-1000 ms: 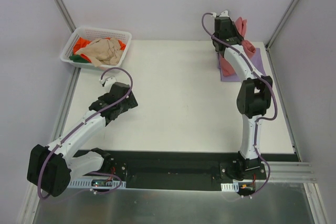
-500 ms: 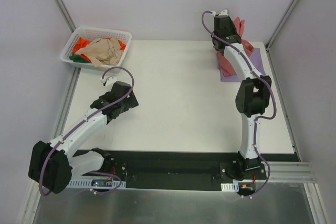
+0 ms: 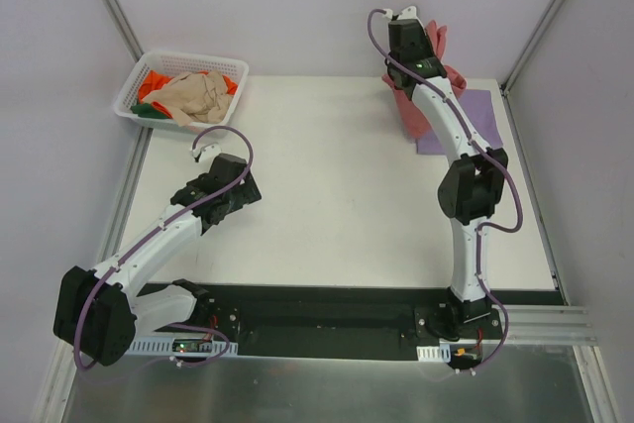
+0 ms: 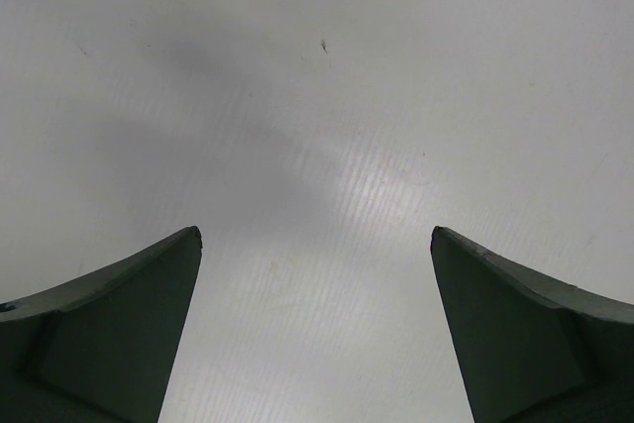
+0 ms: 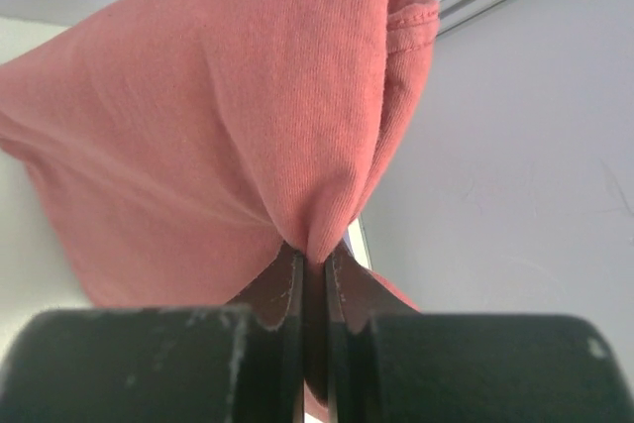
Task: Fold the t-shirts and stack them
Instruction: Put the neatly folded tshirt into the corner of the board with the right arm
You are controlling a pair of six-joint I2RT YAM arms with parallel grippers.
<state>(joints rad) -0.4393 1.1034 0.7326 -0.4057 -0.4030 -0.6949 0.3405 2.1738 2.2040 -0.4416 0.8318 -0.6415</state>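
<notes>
Since half a second ago the right arm has swung toward 11 o'clock and risen, carrying the rose shirt (image 3: 410,112) with it. The cloth now hangs from the right fingers (image 5: 238,364) near the far wall at about 1 o'clock, and more of the purple shirt (image 3: 477,114) lies uncovered. The right wrist view shows those fingers pinched tight on a bunched fold of the rose cloth, with the rest spreading up and to the left. Whether the shirt's lower edge touches the purple one cannot be told from above.

The left arm has not shifted. Its left fingers (image 4: 109,334) are spread wide with nothing between them, hovering over bare desk (image 3: 327,185) at about 8 o'clock.

The purple shirt lies flat at the desk's 2 o'clock corner. At 10 o'clock a white basket (image 3: 133,96) holds a crumpled beige shirt (image 3: 198,94) on top of an orange shirt (image 3: 154,79) and a green shirt (image 3: 149,110).

The desk is white and matte. Pale grey walls close in three sides, with metal rails running up the far corners.
</notes>
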